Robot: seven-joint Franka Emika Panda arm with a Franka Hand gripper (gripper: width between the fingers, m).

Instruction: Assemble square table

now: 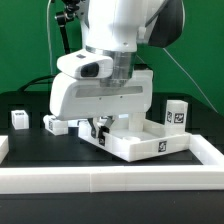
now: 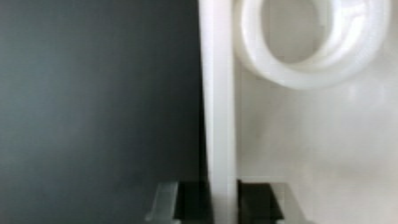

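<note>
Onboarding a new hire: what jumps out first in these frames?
The big white robot arm fills the exterior view's middle, its gripper shut on the raised rim of the large white plastic square slab. In the wrist view that rim runs as a thin white strip between the dark fingers. Small white tagged block legs stand at the exterior view's right and far left.

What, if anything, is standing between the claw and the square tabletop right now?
Nothing visible does. In the wrist view the claw is shut on the raised rim of the tabletop, with a finger on each side.
</note>
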